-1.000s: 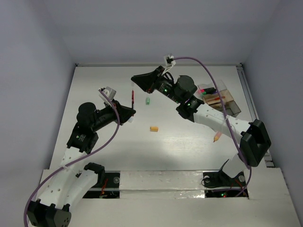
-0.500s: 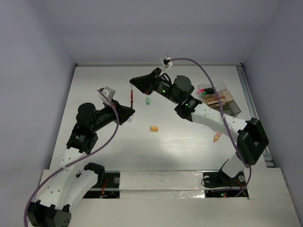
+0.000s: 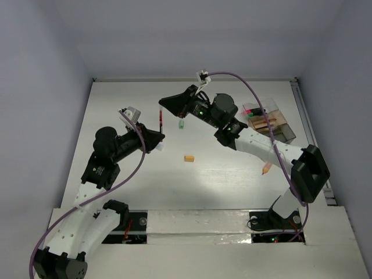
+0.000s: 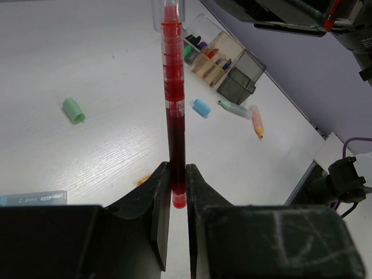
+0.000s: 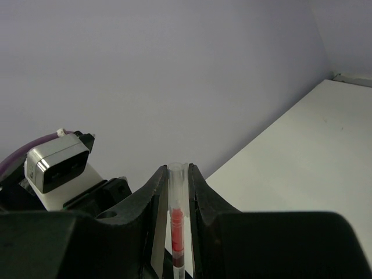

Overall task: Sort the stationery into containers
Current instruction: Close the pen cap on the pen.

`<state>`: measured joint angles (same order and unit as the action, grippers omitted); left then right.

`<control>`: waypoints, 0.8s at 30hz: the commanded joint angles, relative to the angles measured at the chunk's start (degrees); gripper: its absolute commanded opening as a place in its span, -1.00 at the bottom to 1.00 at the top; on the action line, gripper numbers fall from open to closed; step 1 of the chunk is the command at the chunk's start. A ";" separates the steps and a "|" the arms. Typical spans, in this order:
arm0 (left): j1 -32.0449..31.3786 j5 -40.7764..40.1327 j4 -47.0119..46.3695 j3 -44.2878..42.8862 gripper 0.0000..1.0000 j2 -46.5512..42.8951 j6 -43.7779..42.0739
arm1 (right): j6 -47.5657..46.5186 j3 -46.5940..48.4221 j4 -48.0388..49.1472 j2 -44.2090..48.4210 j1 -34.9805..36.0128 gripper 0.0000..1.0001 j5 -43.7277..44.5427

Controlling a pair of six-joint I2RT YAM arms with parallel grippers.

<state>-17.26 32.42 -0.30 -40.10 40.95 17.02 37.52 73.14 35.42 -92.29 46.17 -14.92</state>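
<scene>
A thin red pen [image 4: 173, 99] stands upright between my two grippers above the table. My left gripper [image 4: 177, 168] is shut on its lower end; in the top view the left gripper [image 3: 157, 138] sits just below the pen [image 3: 160, 120]. My right gripper [image 5: 177, 168] is closed around the pen's clear cap [image 5: 177, 180] at the upper end, and in the top view the right gripper [image 3: 163, 104] is over the pen's top. The clear compartment box [image 4: 212, 55] with tan dividers holds several items at the far right, and it also shows in the top view [image 3: 266, 119].
A green pen cap lies on the table and shows in the top view [image 3: 181, 124]. Also lying about are an orange pen cap, a blue pen cap, a green highlighter [image 4: 235, 108], an orange pencil [image 4: 257, 122] and a pale blue pen [image 4: 32, 199]. A dark grey box [image 4: 241, 78] stands beside the compartment box.
My right gripper has shifted slightly left and down onto the top of the red pen. The left arm and the pen have barely moved.
</scene>
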 commanded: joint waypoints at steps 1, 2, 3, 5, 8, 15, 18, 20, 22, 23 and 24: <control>-0.15 -0.61 -3.13 -0.16 -1.00 -1.31 -0.32 | 0.89 -0.46 -0.17 2.11 0.23 -1.00 -3.10; -0.15 -0.52 -3.13 -0.16 -1.00 -1.31 -0.32 | 0.89 -0.55 -0.78 2.29 0.23 -1.00 -3.27; -0.15 -0.52 -3.05 -0.16 -1.00 -1.31 -0.32 | 0.89 -0.55 -1.23 2.38 0.23 -1.00 -3.45; -0.15 -0.52 -3.13 -0.16 -1.00 -1.31 -0.32 | 1.07 -0.28 -2.62 2.29 0.23 -1.00 -4.50; -0.15 -0.43 -3.13 -0.16 -1.00 -1.40 -0.40 | 1.15 0.07 -3.51 1.85 0.23 -1.00 -6.17; -0.15 -1.40 -3.22 -0.07 -1.00 -2.19 -0.49 | 1.68 -1.33 -5.36 2.03 0.23 -1.00 -8.28; -0.15 -2.01 -2.96 -0.24 -1.00 -2.54 -0.58 | 1.86 -3.61 -5.88 2.47 0.23 -1.00 -8.72; -0.15 -2.19 -2.96 -0.33 -1.00 -2.63 -0.67 | 1.59 -4.76 -6.85 2.47 0.23 -1.00 -9.16; -0.15 -2.19 -3.13 -0.51 -1.00 -2.72 -0.67 | 1.33 -6.86 -7.20 2.29 0.76 -1.00 -10.04; -0.15 -2.28 -3.13 -0.60 -1.00 -2.72 -0.67 | 1.33 -7.66 -7.55 2.29 0.76 -1.00 -10.04; -0.15 -2.45 -3.13 -0.68 -1.00 -2.72 -0.67 | 1.42 -8.54 -7.30 2.29 0.76 -1.00 -10.04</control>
<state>-17.67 32.49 4.71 -39.77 39.57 16.80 39.03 68.34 33.30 -90.48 45.76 -19.27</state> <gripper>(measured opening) 0.087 0.223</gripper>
